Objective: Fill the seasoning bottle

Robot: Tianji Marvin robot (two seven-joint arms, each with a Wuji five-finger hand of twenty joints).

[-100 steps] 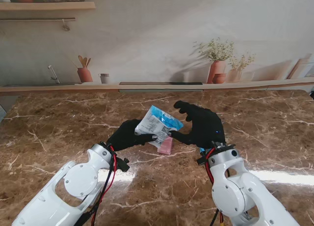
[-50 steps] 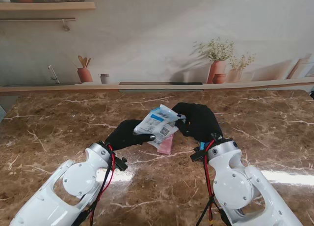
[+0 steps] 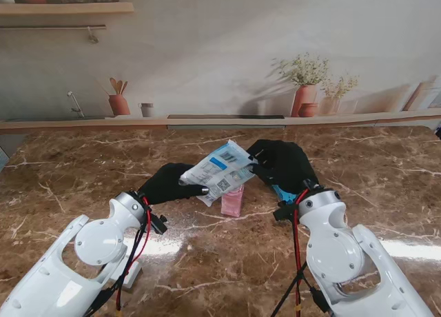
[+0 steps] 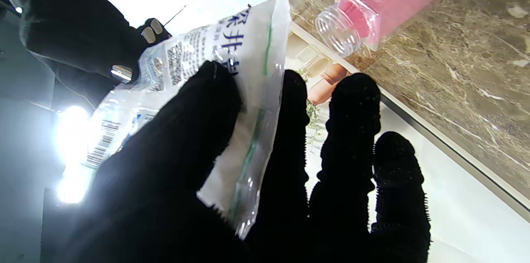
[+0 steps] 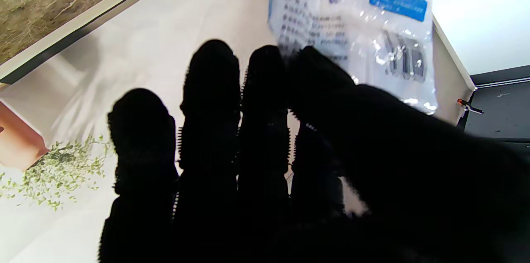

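The seasoning bottle (image 3: pixel 232 201) stands upright on the marble table (image 3: pixel 83 172), near the middle, its pink body partly hidden behind the packet held above it. The left wrist view shows its neck (image 4: pixel 337 35) uncapped and clear, the lower part filled pink.

The seasoning packet (image 3: pixel 220 169) hangs in the air just over the bottle, stretched between the two hands. The left hand (image 3: pixel 167 185) grips the packet's left end, thumb closed over the printed face and fingers behind it. The right hand (image 3: pixel 281 164) pinches the right end; its thumb and first finger press together on the plastic, while the other fingers lie straight and close beside them.

Compared with a second ago, the packet has turned: its blue face then pointed toward the right hand, which stood open and apart from it, and now the right hand has closed on the edge and the packet lies flatter and higher, its barcode side up. The left arm has also drawn back toward the left.

That likely means both hands now have the hold needed to tear or open the packet. Whether it is already open cannot be told. Nothing is pouring yet, and the packet's edge is not over the bottle's mouth.
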